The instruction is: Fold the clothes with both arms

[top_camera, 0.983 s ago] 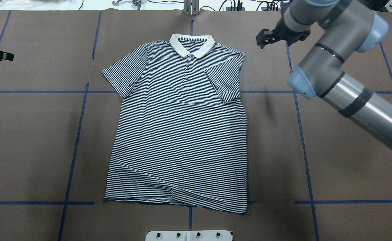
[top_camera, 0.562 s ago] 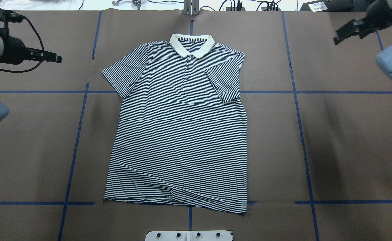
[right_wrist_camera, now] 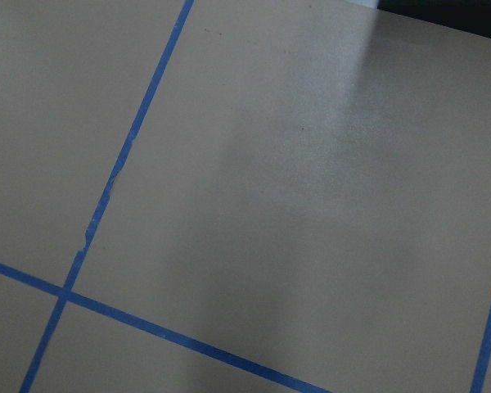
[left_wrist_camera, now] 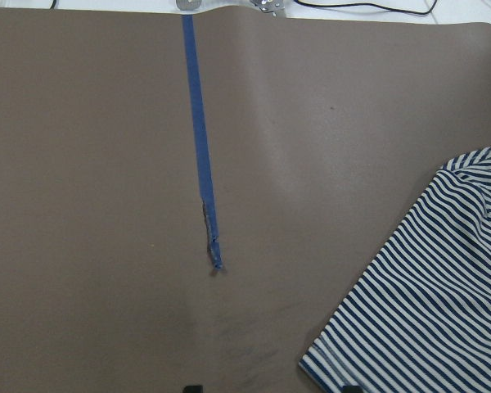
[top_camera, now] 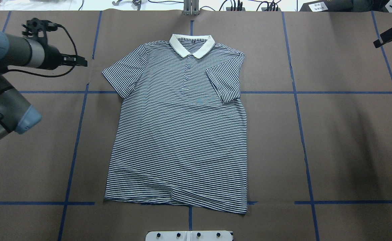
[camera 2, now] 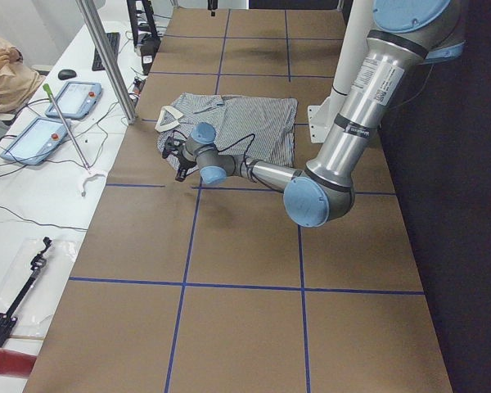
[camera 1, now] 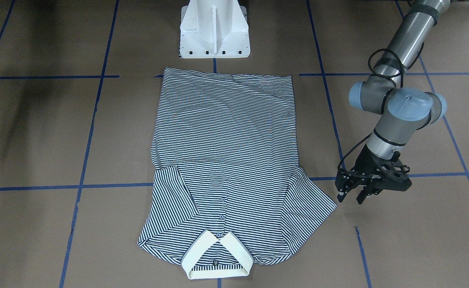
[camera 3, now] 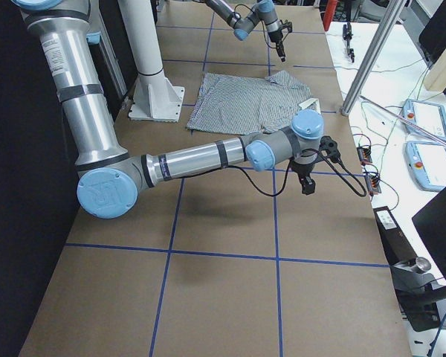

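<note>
The striped polo shirt (top_camera: 179, 134) lies flat, front up, with its cream collar (top_camera: 191, 45) at the far side. One sleeve (top_camera: 225, 82) is folded in over the chest. The other sleeve (top_camera: 119, 72) lies spread out and also shows in the left wrist view (left_wrist_camera: 425, 311). My left gripper (top_camera: 82, 62) is open and empty, hovering just left of the spread sleeve; it shows clearly in the front-facing view (camera 1: 349, 197). My right gripper (top_camera: 380, 42) is far right of the shirt, over bare table; it is wide open.
The brown table cover carries a grid of blue tape lines (top_camera: 296, 100). The white pedestal base (camera 1: 214, 32) stands at the near edge by the shirt's hem. A metal post (top_camera: 191, 6), cables and tablets (camera 2: 65, 98) lie beyond the far edge.
My right arm has drawn away from the shirt's collar side to the far right edge. My left arm has come in from the left edge toward the spread sleeve. The shirt has not moved.
</note>
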